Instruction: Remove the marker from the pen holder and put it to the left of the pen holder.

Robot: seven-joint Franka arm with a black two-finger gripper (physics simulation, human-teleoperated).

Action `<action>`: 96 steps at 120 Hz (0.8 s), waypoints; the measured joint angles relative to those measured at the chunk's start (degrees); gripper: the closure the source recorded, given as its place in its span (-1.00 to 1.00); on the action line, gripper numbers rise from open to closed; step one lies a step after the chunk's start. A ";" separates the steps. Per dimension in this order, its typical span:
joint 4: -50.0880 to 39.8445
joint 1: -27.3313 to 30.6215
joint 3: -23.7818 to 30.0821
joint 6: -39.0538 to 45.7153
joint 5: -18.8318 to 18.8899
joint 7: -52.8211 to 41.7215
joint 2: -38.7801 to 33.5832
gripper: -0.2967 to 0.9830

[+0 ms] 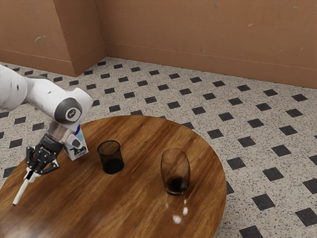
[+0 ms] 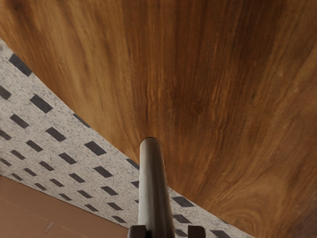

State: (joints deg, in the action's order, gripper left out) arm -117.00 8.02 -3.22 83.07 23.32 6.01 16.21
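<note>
Gripper (image 1: 31,174) of mine pinched the white marker (image 1: 21,191), clear of the pen holder (image 1: 113,166).
I had the marker slanted at the bench's (image 1: 133,203) edge side, well apart from the holder, toward the exterior view's left; whether its lower end touched wood, I couldn't tell. The black holder stood upright between a carton (image 1: 77,150) and a tinted glass (image 1: 175,171).
</note>
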 joint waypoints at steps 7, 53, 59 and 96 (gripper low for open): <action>0.39 0.00 -0.09 0.43 0.58 0.25 0.45 0.68; 33.07 -0.26 9.11 0.19 -11.38 0.87 2.46 -0.29; 37.54 -0.33 10.23 0.03 -13.71 0.76 1.74 -0.34; 30.85 -8.21 3.25 4.17 -19.12 1.18 -12.44 -0.49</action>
State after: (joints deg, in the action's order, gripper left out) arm -86.15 -0.19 0.03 87.25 4.20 7.19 3.77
